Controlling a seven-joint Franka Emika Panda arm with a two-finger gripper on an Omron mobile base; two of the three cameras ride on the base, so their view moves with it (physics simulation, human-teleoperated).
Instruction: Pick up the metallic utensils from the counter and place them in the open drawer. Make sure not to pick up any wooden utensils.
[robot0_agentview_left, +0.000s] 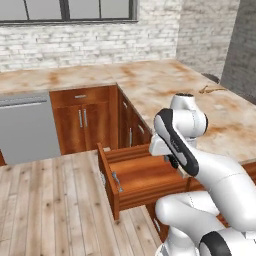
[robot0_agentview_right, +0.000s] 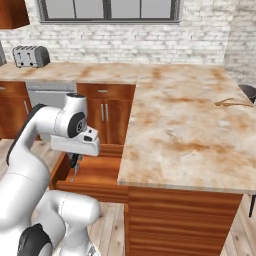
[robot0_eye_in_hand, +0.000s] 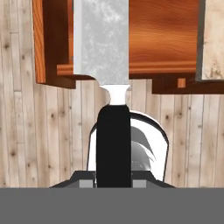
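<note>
My gripper (robot0_agentview_right: 74, 161) is shut on a knife, one of the metallic utensils, with a black handle (robot0_eye_in_hand: 113, 144) and a silver blade (robot0_eye_in_hand: 100, 41). The knife is held roughly level in the gripper (robot0_agentview_left: 173, 161) over the open drawer (robot0_agentview_left: 135, 176), a shallow reddish-brown wooden box pulled out below the counter (robot0_agentview_left: 200, 102). In the hand view the blade reaches over the drawer's floor (robot0_eye_in_hand: 162, 35). A thin tan wooden utensil (robot0_agentview_right: 233, 102) lies far back right on the counter (robot0_agentview_right: 180, 115), also visible as a tan sliver (robot0_agentview_left: 210, 90).
A grey dishwasher front (robot0_agentview_left: 25, 127) stands left of cabinet doors (robot0_agentview_left: 82, 122) with vertical bar handles. A toaster (robot0_agentview_right: 30, 56) sits on the back counter under the window. Light plank floor (robot0_agentview_left: 55, 205) lies in front of the drawer.
</note>
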